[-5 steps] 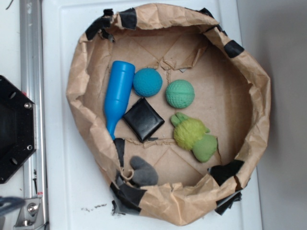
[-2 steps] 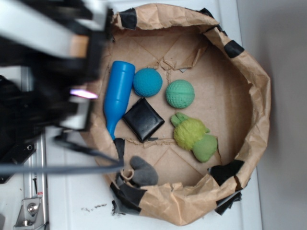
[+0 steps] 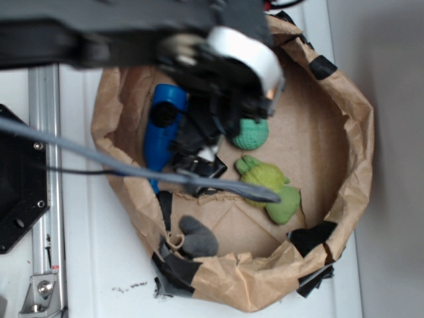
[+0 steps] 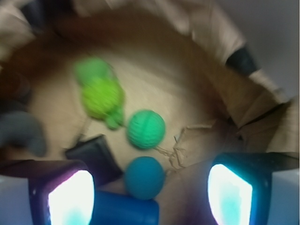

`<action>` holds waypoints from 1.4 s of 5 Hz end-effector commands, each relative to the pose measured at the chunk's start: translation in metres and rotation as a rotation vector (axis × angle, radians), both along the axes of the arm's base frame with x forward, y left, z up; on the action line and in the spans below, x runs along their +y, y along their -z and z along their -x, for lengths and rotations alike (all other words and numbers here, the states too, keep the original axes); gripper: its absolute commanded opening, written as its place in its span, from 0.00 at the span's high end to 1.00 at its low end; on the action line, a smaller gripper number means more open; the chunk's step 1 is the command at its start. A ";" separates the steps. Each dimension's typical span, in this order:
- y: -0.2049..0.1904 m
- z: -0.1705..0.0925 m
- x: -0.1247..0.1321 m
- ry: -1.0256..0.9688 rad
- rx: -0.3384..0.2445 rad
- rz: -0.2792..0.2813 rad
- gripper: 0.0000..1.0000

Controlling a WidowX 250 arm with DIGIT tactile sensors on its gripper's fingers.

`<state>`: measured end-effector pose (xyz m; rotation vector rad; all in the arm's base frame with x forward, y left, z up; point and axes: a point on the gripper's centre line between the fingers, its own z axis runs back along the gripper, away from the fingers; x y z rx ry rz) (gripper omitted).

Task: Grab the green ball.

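In the wrist view, going left to right, a grey lump [image 4: 18, 131] lies at nine o'clock in the brown paper basin [image 4: 206, 84], then the yellow-green plush toy [image 4: 101, 96], a black square pad [image 4: 93, 154] and a blue bottle [image 4: 124, 211] at six o'clock; the green ball [image 4: 146, 129] rests near the centre, the teal-blue ball [image 4: 144, 177] just below it, apart; the gripper [image 4: 150, 199] has its fingers [image 4: 229, 194] spread wide, holding nothing, above the basin
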<state>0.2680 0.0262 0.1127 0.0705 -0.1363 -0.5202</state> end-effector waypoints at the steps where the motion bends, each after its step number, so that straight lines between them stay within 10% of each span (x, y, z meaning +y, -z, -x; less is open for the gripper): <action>1: 0.066 -0.029 -0.015 0.123 0.111 -0.115 0.00; 2: 0.074 -0.040 -0.019 0.100 0.143 -0.117 0.00; 3: 0.077 -0.040 -0.017 0.047 0.155 -0.090 1.00; 7: -0.079 0.001 -0.013 -0.287 -0.064 0.059 1.00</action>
